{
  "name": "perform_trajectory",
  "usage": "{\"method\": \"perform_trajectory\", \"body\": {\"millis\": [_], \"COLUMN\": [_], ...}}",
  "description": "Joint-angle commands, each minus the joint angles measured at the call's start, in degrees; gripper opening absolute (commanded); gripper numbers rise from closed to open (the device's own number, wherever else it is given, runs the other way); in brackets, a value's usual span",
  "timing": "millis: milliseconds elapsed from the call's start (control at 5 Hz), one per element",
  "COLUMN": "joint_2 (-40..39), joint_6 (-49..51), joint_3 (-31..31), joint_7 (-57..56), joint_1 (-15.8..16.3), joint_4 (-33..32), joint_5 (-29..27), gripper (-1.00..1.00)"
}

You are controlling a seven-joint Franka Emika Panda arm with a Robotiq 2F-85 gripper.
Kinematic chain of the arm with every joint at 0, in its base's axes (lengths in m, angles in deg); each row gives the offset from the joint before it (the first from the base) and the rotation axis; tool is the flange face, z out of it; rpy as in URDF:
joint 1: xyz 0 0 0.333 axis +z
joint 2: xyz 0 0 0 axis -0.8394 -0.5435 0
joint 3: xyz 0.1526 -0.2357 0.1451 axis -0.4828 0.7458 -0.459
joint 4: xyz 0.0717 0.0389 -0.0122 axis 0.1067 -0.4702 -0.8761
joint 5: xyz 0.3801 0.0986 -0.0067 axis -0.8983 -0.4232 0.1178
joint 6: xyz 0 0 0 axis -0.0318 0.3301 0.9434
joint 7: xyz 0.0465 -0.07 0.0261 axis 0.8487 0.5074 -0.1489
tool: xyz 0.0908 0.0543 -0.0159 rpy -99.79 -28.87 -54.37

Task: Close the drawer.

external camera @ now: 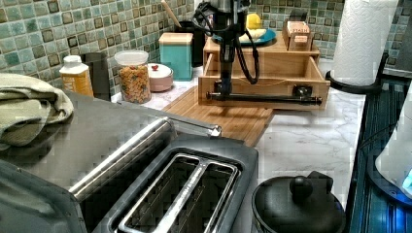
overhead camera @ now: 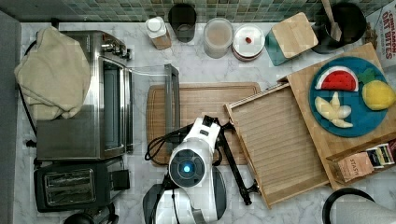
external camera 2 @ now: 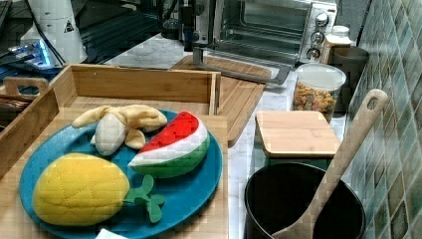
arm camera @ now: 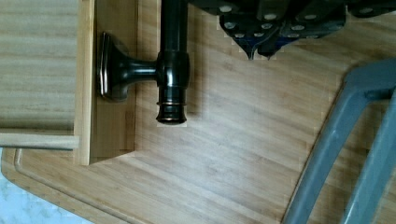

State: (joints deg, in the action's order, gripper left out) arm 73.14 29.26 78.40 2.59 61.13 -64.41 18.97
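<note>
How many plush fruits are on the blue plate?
3. On the blue plate, in the top view: the plush watermelon slice at upper left, the yellow plush pineapple at right, the peeled plush banana below. The right view shows none hidden.

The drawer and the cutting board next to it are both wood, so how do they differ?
The drawer is pale wood with a ribbed bottom and thin raised rim; the cutting board is darker and flat. The drawer has square corners and a dark bar handle; the cutting board has rounded corners and no handle. The drawer stands pulled out of its box, its front over the board. Both are rectangular.
</note>
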Motion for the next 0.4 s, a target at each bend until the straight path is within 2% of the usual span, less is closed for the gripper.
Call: {"method": "perform_trajectory", "body": {"millis": [200, 400], "joint_2": [3.9, 5.2], "joint_6": [-1.0, -1.7], "joint_3": [2.3, 3.1], "joint_7": [-1.2, -2.7], "joint_1": [-1.9, -2.5], "joint_4": [-9.1, -10.9], "joint_5": [3.7, 4.5], "gripper": [-1.0, -1.0]}}
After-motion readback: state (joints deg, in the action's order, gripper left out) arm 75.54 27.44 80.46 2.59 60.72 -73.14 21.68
